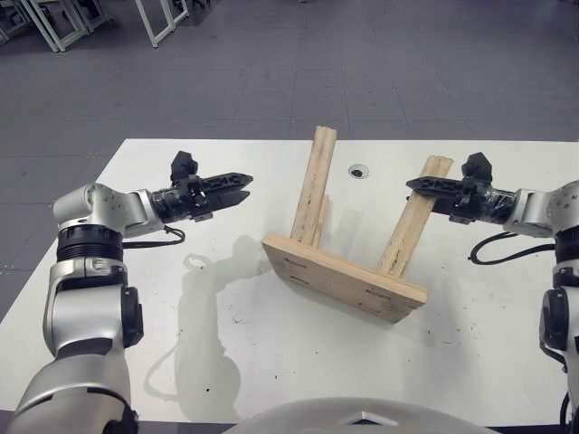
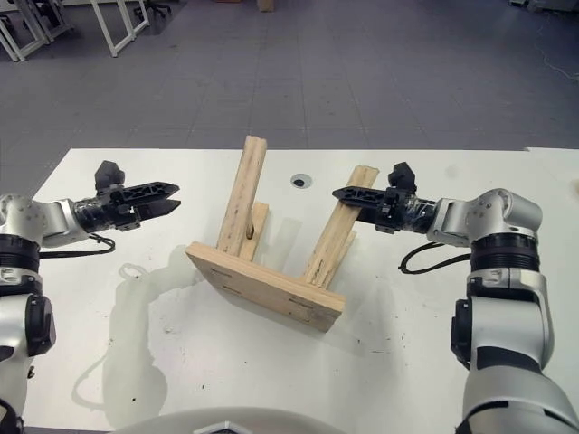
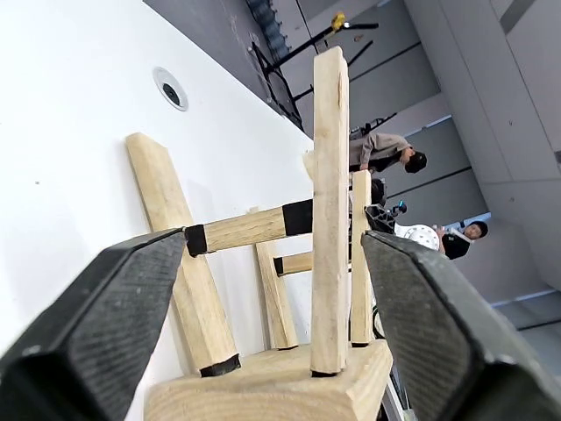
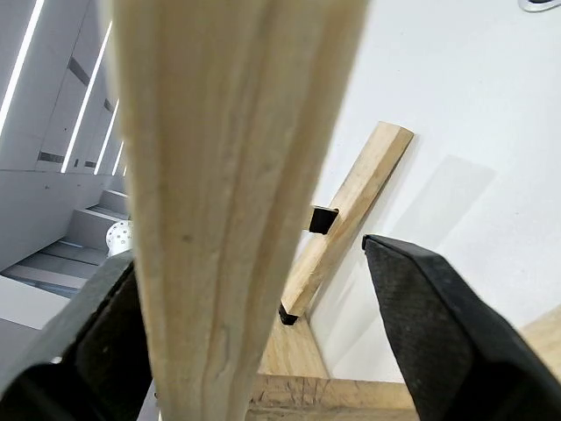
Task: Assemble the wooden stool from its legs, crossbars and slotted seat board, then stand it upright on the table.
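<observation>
White table [image 1: 488, 362] is seen in front, grey tiled floor [image 1: 271, 72] behind it, and the stool [image 1: 348, 282] is found near the middle of the table, put together but not stood upright. It is tipped over: the seat board [image 2: 271, 291] is turned toward the robot with a long edge down on the table, and the legs are pointed away. Four legs are seen from the head views, the left leg [image 1: 314, 181] and the right leg [image 1: 412, 226] on top and the lower two partly hidden. In the left wrist view a crossbar [image 3: 250, 230] is seen joined between legs, with black bands at its ends.

Now the right gripper [image 1: 412, 184]: it is held at the far tip of the right leg. Its fingers [image 4: 429, 324] are spread on either side of that leg, with a clear gap on one side, so the leg is straddled but not clamped.

Over to the left gripper [image 1: 246, 187]: it is held above the table on the stool's left, apart from it and pointed toward the left leg. Its fingers [image 3: 88, 333] are parted, and nothing is grasped.

A round hole [image 1: 359, 169] is set in the table just beyond the stool, between the two upper legs. Black cables [image 1: 493, 249] are looped at the wrists. White frames [image 1: 54, 23] are seen on the floor far behind.
</observation>
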Motion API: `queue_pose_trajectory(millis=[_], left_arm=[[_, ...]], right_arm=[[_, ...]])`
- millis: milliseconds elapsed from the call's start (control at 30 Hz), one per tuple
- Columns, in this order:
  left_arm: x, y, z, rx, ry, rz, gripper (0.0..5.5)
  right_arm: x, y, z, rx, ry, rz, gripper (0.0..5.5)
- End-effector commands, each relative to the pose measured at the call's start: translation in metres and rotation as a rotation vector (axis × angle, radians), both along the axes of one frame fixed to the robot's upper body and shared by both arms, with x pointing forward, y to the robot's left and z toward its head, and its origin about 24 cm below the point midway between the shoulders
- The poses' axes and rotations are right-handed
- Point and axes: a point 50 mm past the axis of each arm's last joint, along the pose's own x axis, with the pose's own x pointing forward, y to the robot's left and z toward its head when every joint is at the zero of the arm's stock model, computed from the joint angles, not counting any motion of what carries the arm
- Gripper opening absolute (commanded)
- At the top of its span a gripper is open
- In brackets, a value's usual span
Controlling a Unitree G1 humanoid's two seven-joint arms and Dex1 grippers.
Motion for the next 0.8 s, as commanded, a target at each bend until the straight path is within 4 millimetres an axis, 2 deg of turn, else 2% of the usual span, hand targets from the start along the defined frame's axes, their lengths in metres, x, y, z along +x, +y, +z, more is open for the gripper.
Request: queue_pose_trajectory(millis=[33,200,400,567,667,800], left_arm=[[-0.012,0.003,-0.011,-0.026,0.018,0.019,3.7],[-0.027,-0.005,-0.013,-0.069,-0.011,-0.033,3.7],[-0.045,-0.011,-0.012,-0.029,-0.099,-0.152,3.7],[-0.059,-0.004,-0.018,0.005,-0.246,-0.218,3.7],[-0.063,0.0,-0.025,0.12,-0.324,-0.248,3.7],[-0.063,-0.002,-0.046,0.479,-0.469,-0.387,3.7]], right_arm=[[-0.001,0.004,0.019,0.062,-0.078,0.03,3.65],[-0.017,-0.002,0.011,0.041,-0.052,0.037,3.65],[-0.034,-0.016,0.003,0.01,-0.034,-0.004,3.65],[-0.045,-0.02,0.003,0.01,-0.035,-0.006,3.65],[-0.057,-0.024,0.007,-0.01,-0.063,0.014,3.65],[-0.078,-0.041,0.007,-0.136,-0.28,-0.026,3.65]])
